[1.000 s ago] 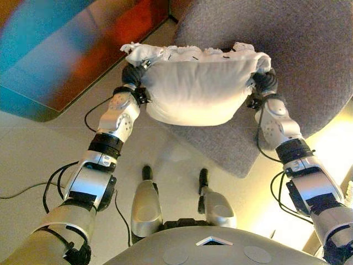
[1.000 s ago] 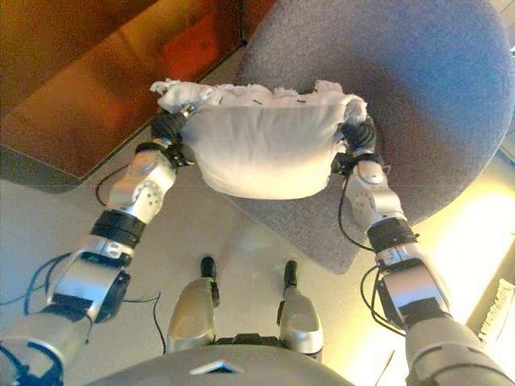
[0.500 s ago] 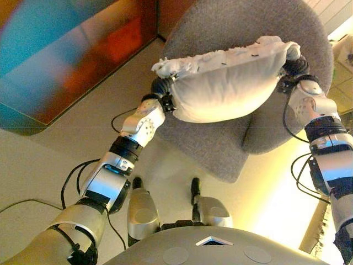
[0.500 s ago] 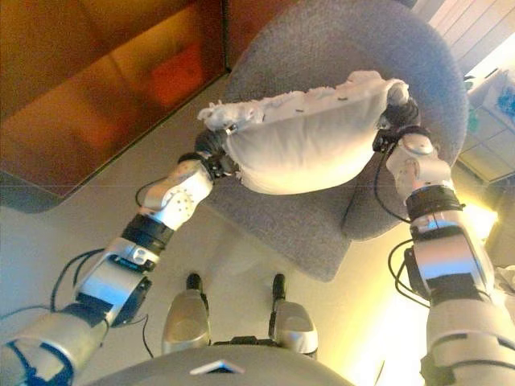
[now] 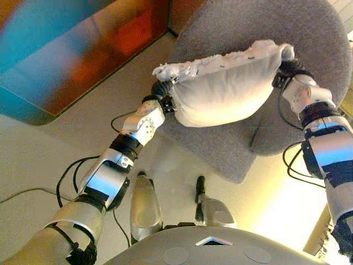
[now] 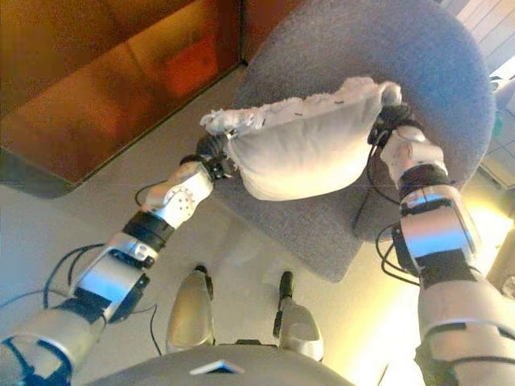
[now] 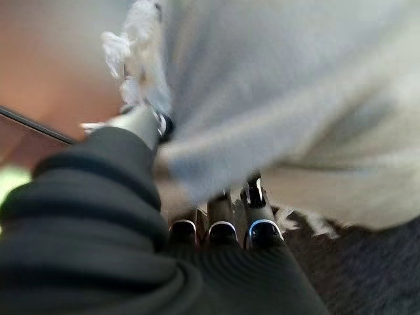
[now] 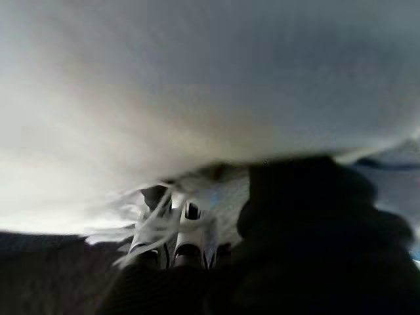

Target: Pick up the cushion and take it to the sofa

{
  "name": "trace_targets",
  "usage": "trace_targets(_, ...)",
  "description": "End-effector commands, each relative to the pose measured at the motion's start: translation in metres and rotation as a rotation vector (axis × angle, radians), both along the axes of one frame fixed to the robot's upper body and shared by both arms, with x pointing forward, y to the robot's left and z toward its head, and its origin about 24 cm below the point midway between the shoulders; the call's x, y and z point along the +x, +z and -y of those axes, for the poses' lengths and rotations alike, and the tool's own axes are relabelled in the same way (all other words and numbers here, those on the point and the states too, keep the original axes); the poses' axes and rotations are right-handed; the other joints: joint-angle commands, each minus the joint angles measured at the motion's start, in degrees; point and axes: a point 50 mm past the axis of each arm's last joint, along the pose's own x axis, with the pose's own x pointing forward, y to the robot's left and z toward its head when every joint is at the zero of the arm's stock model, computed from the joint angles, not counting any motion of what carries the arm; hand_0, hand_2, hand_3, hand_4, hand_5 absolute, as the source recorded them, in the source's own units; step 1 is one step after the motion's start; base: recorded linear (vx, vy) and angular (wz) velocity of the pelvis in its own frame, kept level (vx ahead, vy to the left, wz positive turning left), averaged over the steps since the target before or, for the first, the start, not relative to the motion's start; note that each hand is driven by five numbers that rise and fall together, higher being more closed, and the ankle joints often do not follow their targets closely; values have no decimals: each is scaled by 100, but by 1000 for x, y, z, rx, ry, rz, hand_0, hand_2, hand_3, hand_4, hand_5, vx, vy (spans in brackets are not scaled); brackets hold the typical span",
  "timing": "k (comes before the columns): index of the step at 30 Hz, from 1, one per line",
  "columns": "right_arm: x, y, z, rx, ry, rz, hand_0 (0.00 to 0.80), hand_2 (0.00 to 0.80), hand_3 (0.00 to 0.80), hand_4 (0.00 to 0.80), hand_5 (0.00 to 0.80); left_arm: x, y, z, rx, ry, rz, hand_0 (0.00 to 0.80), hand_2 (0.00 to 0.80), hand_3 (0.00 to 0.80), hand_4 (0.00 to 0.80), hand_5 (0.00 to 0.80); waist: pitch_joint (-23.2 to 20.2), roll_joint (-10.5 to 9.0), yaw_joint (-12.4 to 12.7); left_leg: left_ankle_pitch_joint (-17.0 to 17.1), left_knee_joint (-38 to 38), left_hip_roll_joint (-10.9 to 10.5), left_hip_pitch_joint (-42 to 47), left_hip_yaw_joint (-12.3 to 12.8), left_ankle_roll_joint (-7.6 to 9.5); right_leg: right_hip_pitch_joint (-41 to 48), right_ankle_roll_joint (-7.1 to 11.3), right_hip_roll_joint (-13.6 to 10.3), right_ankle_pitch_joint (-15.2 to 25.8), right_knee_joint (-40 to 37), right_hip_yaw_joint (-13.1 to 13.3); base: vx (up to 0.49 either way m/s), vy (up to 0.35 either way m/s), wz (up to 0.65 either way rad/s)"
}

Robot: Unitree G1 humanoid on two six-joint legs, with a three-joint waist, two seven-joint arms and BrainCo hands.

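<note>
Cushion (image 5: 226,91), white with a fringed edge, hangs lifted between both hands over the grey seat (image 5: 309,49); left hand (image 7: 216,226) has its fingers and thumb curled onto the left end; right hand (image 8: 174,233) fingers grip the right end's fringe.

The cushion (image 5: 223,91) was plain white with a ragged white fringe and small dark stitch marks along its top edge. Beneath it, a rounded chair seat (image 5: 309,33) was a flat, speckled grey. The floor (image 5: 49,149) was pale beige. A glossy panel (image 5: 66,49) showed orange-red blending into teal blue.
</note>
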Motion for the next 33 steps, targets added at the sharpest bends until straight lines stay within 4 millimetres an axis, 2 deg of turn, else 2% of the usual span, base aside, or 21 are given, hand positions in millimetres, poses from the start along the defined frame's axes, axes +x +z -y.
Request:
trace_targets(1,16,64,-28,79,55,211,0,0,0,0,0,18,90,17,4,-58,319,0,0,0,0,0,232,-187,240,1104,-200,336,-1001,-550,-826,945,712,-492,-494,-12,-23,-48,30,30)
trace_targets(5,16,69,-26,157,18,270,0,0,0,0,0,21,97,4,-28,20,346,0,0,0,0,0,295,-181,265,1085,-201,268,-1081,-558,-804,816,712,-516,-464,-12,-6,-21,29,14)
trace_targets(9,14,67,-20,167,-32,275,0,0,0,0,0,20,97,-4,13,15,370,0,0,0,0,0,286,-216,286,1052,-198,243,-1065,-530,-783,806,712,-524,-440,-12,6,-1,1,3)
trace_targets(16,6,62,3,165,-106,243,0,0,0,0,0,20,100,-31,30,110,398,0,0,0,0,0,101,-293,314,1006,-186,337,-937,-496,-795,896,712,-502,-441,-12,-34,38,-29,0)
trace_targets(24,-7,66,34,147,-293,249,0,0,0,0,0,17,103,-60,80,159,434,0,0,0,0,0,-89,-299,361,966,-302,373,-710,-423,-793,976,712,-499,-479,-12,-130,24,-21,2)
trace_targets(30,-27,65,71,-33,-492,194,0,0,0,0,0,10,90,-95,96,217,411,0,0,0,0,0,-295,-315,414,931,-419,433,-374,-328,-796,1172,712,-487,-528,-12,-231,65,-39,1)
trace_targets(33,-40,71,88,-227,-604,156,0,0,0,0,0,5,80,-103,102,207,395,0,0,0,0,0,-373,-309,436,917,-432,465,-252,-299,-795,1278,712,-472,-548,-12,-262,52,-29,0)
